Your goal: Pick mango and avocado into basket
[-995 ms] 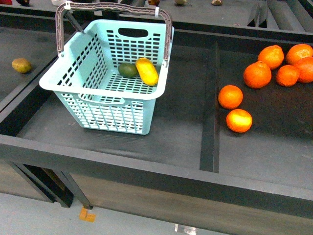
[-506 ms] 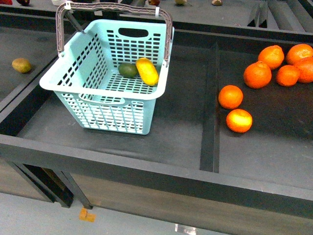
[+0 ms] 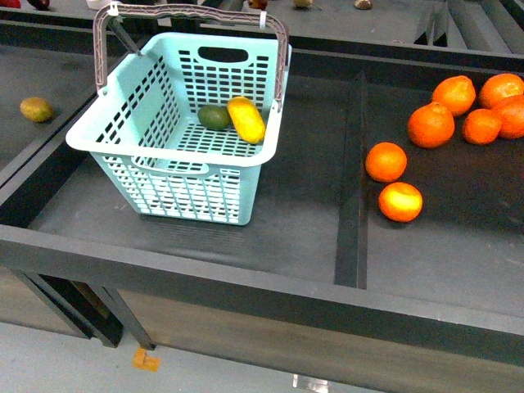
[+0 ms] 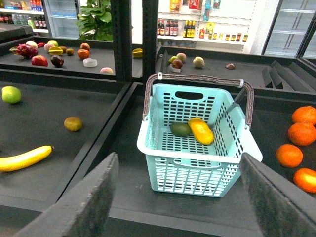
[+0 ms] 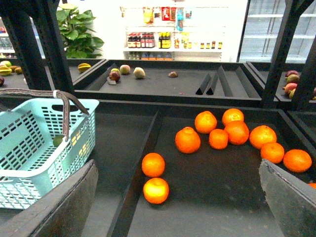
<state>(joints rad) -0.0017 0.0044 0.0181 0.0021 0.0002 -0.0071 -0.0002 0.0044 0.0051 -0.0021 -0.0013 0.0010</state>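
The turquoise basket (image 3: 176,135) stands in the middle compartment of the black shelf, its brown handles up. The yellow mango (image 3: 246,119) and the dark green avocado (image 3: 214,117) lie side by side on its floor at the far right. Both also show in the left wrist view, mango (image 4: 201,131) and avocado (image 4: 180,129), inside the basket (image 4: 197,158). My left gripper (image 4: 180,197) is open and empty, held back from the basket's near side. My right gripper (image 5: 177,197) is open and empty above the oranges' compartment; the basket (image 5: 34,148) is off to one side. Neither gripper shows in the front view.
Several oranges (image 3: 431,124) lie in the right compartment, two nearer (image 3: 400,201). A raised divider (image 3: 352,188) separates it from the basket's compartment. A brownish-green fruit (image 3: 36,109) lies in the left compartment; a banana (image 4: 24,158) and a green fruit (image 4: 11,94) show there too.
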